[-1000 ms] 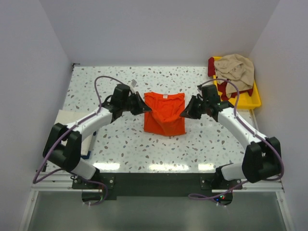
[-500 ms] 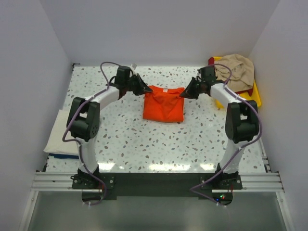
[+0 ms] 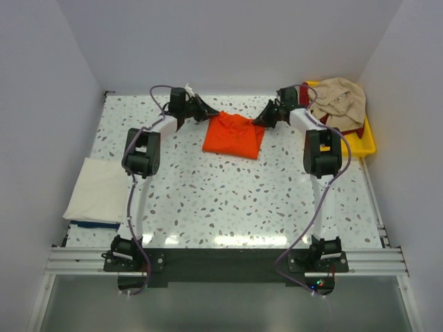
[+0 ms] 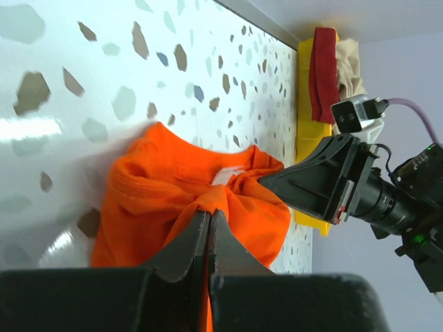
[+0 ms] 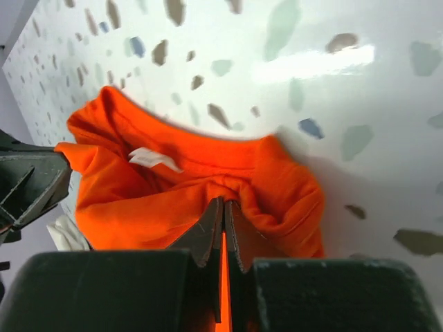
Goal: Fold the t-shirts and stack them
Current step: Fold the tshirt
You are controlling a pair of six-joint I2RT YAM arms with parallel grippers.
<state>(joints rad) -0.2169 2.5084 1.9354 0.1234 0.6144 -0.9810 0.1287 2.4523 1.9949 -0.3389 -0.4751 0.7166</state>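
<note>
Near edge: both arm bases on the rail, arms stretched out long toward the far side. Left side, near-mid: folded cream-white t-shirt point(image 3: 100, 197) flat at the table point(image 3: 208, 207) edge, lying on navy cloth point(image 3: 90, 223) of which only a strip shows. Nothing lies between the two arms in the middle of the table, so there is wide open room there.

Far centre: orange t-shirt point(image 3: 234, 137), bunched and partly folded, its near part flat on the table, white neck tag point(image 4: 225, 175) showing. Left gripper point(image 3: 208, 113) has its fingers pressed together on the shirt's far left corner; the left wrist view shows cloth pinched between the tips. Right gripper point(image 3: 261, 117) is likewise clamped on the far right corner, with a fold of orange cloth between its tips in the right wrist view. Both pinched corners are held low and gathered.

Far right corner: yellow tray point(image 3: 361, 144) against the side wall, just beside the right arm's wrist. In it a crumpled beige t-shirt point(image 3: 339, 100) lies over a dark red t-shirt point(image 3: 304, 93).

Back wall point(image 3: 228, 48) is close behind both grippers, with little room beyond them.
</note>
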